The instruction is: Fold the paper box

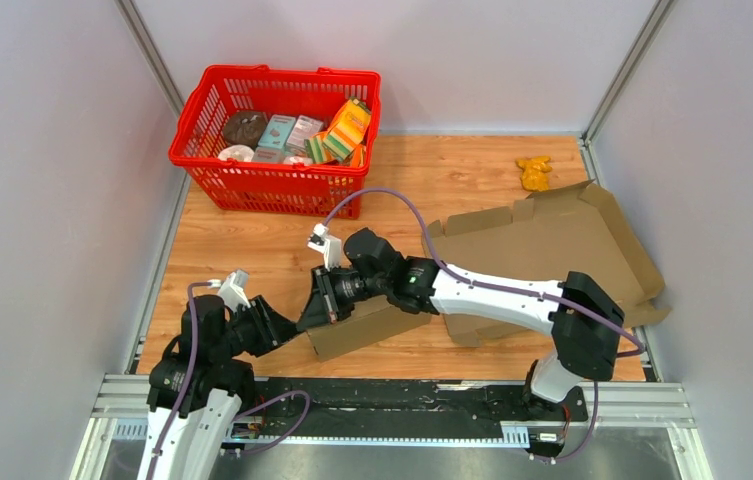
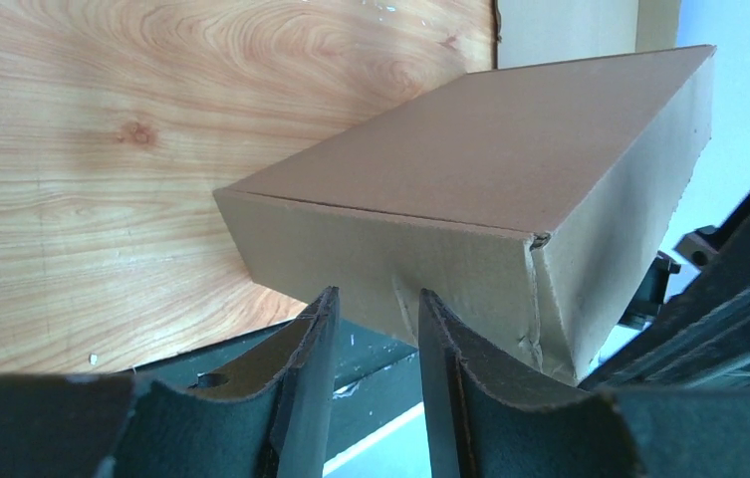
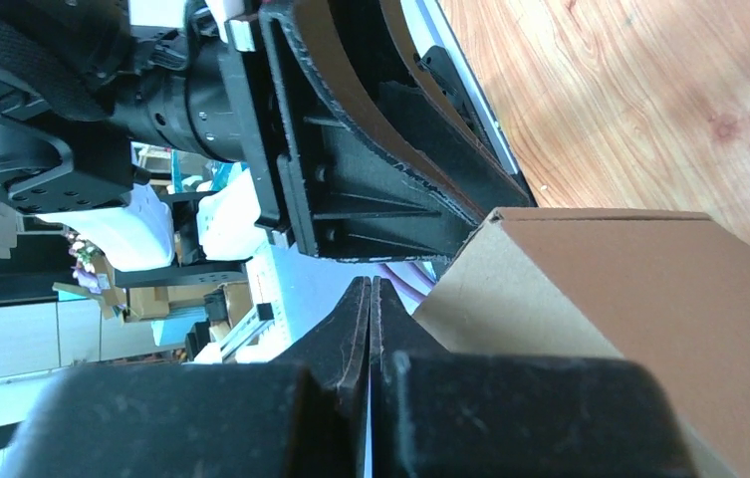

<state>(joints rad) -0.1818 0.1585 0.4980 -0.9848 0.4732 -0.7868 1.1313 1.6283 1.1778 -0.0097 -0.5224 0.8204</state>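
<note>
The brown paper box [image 1: 552, 240] lies at the right of the wooden table, its big panel lying flat. A separate long box lies to its left, toward the near edge. In the left wrist view this long box shows a closed corner with a creased edge. My left gripper [image 1: 292, 328] is open, its fingertips [image 2: 319, 324] right at the box's side wall with nothing between them. My right gripper [image 1: 318, 305] is shut and empty, and moves above the left end of that long box. In the right wrist view its tips [image 3: 371, 294] are pressed together beside the cardboard [image 3: 629, 299].
A red basket [image 1: 202, 165] with several grocery items stands at the back left. A small yellow object [image 1: 534, 172] lies at the back right. Grey walls close in both sides. A black rail [image 1: 402, 395] runs along the near edge.
</note>
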